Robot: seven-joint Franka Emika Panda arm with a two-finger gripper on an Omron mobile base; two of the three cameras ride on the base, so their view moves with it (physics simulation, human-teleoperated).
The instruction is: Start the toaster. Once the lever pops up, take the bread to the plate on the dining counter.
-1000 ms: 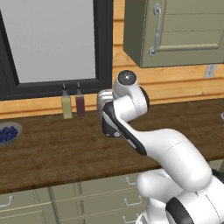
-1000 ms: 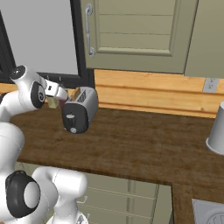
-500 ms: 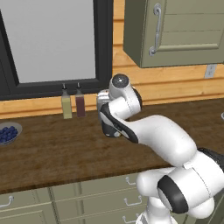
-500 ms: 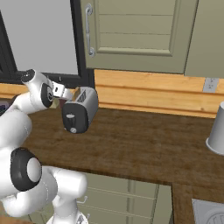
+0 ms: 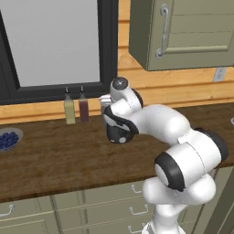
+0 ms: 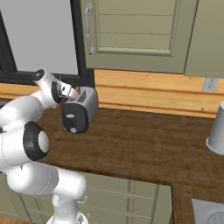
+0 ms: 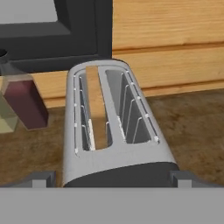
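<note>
My claw (image 7: 112, 179) hangs released, fingers spread wide over the small silver two-slot toaster (image 7: 113, 131) on the wooden counter (image 6: 144, 144) — tan bread slice (image 7: 97, 105) sits in one slot.

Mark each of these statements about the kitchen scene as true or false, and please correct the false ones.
1. The bread sits in the toaster's left slot as the hand view shows it. True.
2. The gripper is shut on the bread. False: its jaws stand open, one at each side of the toaster's front end.
3. Two slim bottles stand by the window. True.
4. The blueberry bowl sits on top of the toaster. False: it rests on the counter, far left.
</note>
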